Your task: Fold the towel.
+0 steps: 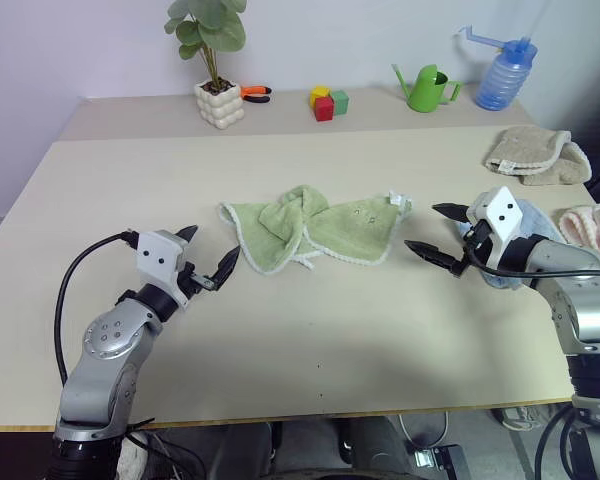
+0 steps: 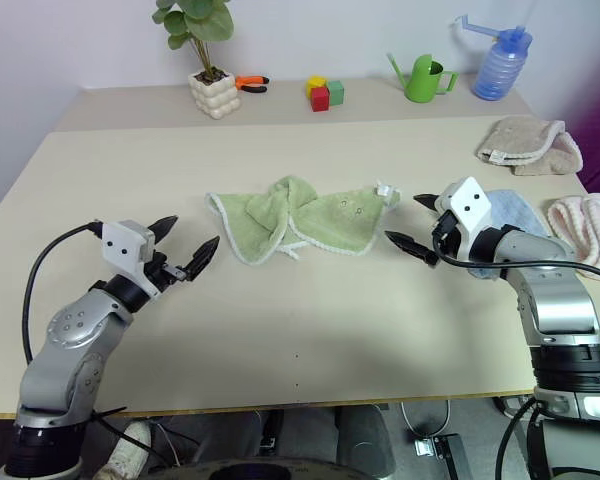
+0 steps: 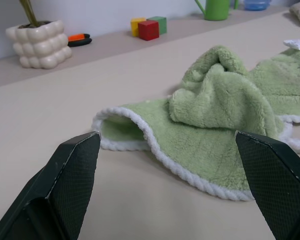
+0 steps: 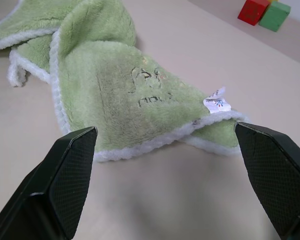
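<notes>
Two robot grippers flank a crumpled green towel (image 1: 315, 229) on a beige table (image 1: 280, 340).

Bunched at its middle, the towel lies flat on the tabletop. The left gripper (image 1: 211, 257) waits just beside its left edge, jaws spread wide and empty; the right gripper (image 1: 435, 233) is near its tagged right corner, likewise wide and empty.

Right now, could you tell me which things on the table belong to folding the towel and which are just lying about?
Part of the job:
- green towel, crumpled mid-table
- left gripper, open beside it
- right gripper, open beside it

Just lying about:
- beige towel
- light-blue towel
- pink cloth
- potted plant
- toy blocks
- green watering can
- blue bottle
</notes>
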